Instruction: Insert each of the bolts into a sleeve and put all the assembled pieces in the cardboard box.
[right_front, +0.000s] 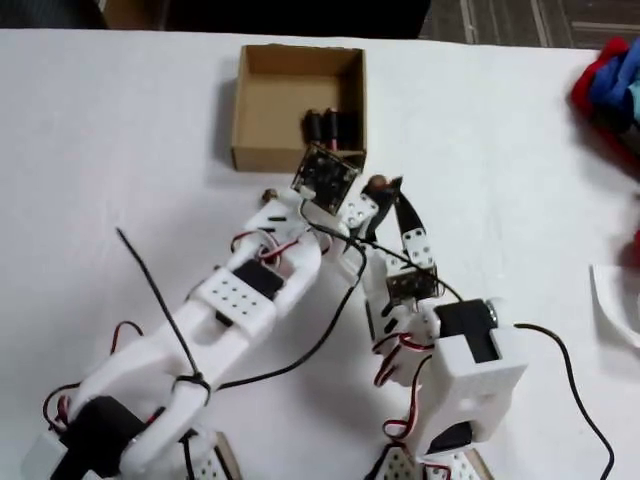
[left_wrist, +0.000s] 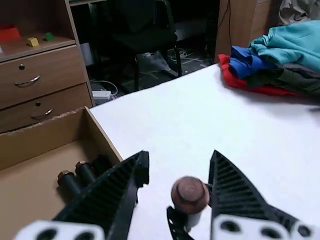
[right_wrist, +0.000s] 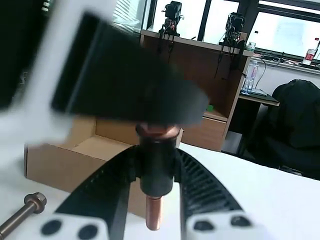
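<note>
now | right tool (right_wrist: 157, 154) clamps sleeved bolt (right_wrist: 156, 174) | left tool (left_wrist: 179, 156) straddles it

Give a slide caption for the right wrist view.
The right pincer holds a sleeve with a bolt inside, cardboard box behind.

No text, label, number or sign can be read. None is made out on the box (right_front: 268, 157), the worktop (right_front: 120, 130) or the drawers (left_wrist: 35, 75).
</note>
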